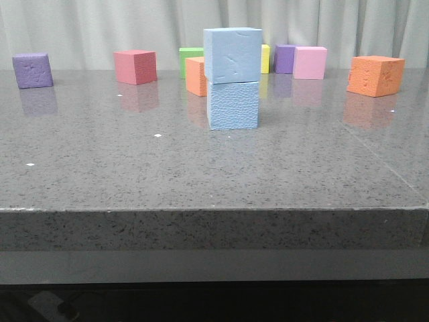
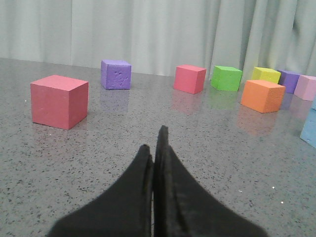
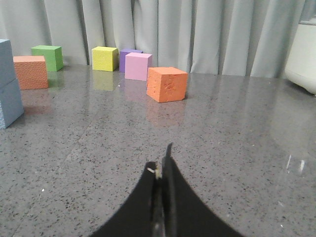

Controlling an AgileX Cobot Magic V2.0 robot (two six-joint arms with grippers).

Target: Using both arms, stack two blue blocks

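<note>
Both grippers, left gripper (image 2: 154,148) and right gripper (image 3: 162,165), rest clenched, well apart from stacked blue blocks (image 1: 232,77).

Two pale sky-blue foam cubes, stacked. Lower blue block (image 1: 232,104) flat on the grey speckled table, mid-depth, about centre in the front view; front face pebbled. Upper blue block (image 1: 232,55) sitting on top of it, upright, front face smoother with a few faint creases. Slightly offset: upper one overhangs a little to the left and looks a touch wider than the lower. Faces otherwise roughly aligned, no visible tilt. In the right wrist view only an edge strip of the stack visible, seam between the two showing.
</note>
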